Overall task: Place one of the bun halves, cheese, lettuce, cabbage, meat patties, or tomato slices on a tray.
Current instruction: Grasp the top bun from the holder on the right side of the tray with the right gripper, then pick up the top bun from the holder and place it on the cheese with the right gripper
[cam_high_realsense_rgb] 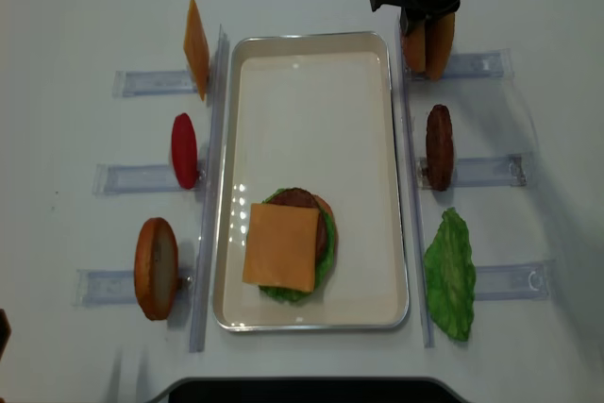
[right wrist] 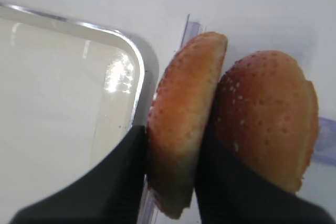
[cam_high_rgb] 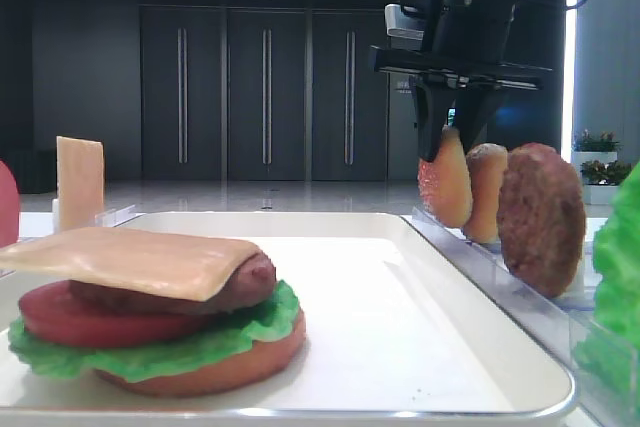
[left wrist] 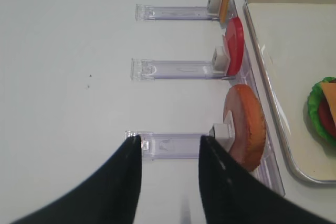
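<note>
Fingers of my right gripper [right wrist: 170, 182] are clamped on a bun half [right wrist: 184, 124] — it stands upright in its clear rack [cam_high_realsense_rgb: 472, 65], just beside the white tray [cam_high_realsense_rgb: 311, 73]. My left gripper [left wrist: 169, 148] hangs with jaws apart.

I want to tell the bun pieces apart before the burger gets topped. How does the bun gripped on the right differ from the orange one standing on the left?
The gripped bun half has a speckled, seeded crust; the orange bun on the left looks smooth. The gripped one is pinched between the right gripper fingers with a second speckled bun right behind it; the orange one stands alone, untouched, in its clear holder. Both stand on edge beside the tray.
</note>
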{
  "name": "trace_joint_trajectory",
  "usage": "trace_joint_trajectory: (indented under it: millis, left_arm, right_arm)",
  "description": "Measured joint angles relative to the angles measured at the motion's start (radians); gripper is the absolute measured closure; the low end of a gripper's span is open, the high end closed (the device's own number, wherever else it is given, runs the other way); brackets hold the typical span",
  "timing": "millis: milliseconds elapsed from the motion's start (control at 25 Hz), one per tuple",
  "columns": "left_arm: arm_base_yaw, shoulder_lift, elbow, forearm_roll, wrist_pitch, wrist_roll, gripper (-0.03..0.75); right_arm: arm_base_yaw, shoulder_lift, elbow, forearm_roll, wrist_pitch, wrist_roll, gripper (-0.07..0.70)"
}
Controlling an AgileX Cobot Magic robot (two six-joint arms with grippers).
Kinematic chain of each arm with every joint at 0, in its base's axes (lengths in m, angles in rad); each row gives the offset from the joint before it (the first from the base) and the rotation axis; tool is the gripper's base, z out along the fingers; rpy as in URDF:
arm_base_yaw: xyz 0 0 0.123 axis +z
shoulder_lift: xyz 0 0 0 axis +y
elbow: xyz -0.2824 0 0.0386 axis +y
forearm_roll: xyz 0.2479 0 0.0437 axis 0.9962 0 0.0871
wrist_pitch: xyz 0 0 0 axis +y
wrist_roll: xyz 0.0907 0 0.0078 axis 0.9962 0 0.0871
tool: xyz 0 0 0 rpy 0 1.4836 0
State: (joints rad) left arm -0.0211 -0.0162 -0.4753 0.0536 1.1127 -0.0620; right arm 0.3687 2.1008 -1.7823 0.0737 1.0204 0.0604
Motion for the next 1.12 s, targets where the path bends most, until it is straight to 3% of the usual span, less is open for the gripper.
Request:
trace_joint_trajectory:
  millis: [200,440,680,880,1120]
  left_arm:
    - [-0.002,0.0,0.0,0.0,0.0,0.0,0.433]
    - [-0.005,0.0,0.0,0.0,0.0,0.0,0.433]
    - [-0.005,0.0,0.0,0.0,0.0,0.0,0.433]
    - [-0.005,0.0,0.0,0.0,0.0,0.0,0.433]
    - [-0.005,0.0,0.0,0.0,0.0,0.0,0.433]
  right_arm:
    - [0.0,0.0,-0.001,0.001,0.01,0.003,0.428]
    - [0.006,-0.007,-0.053,0.002,0.081,0.006,0.428]
    - [0.019,-0.069,-0.081,-0.001,0.114,0.029,0.428]
    - [0.02,-0.118,-0.101,-0.003,0.193,0.044,0.428]
    - [0.02,-0.161,-0.109,-0.003,0.202,0.06,0.429]
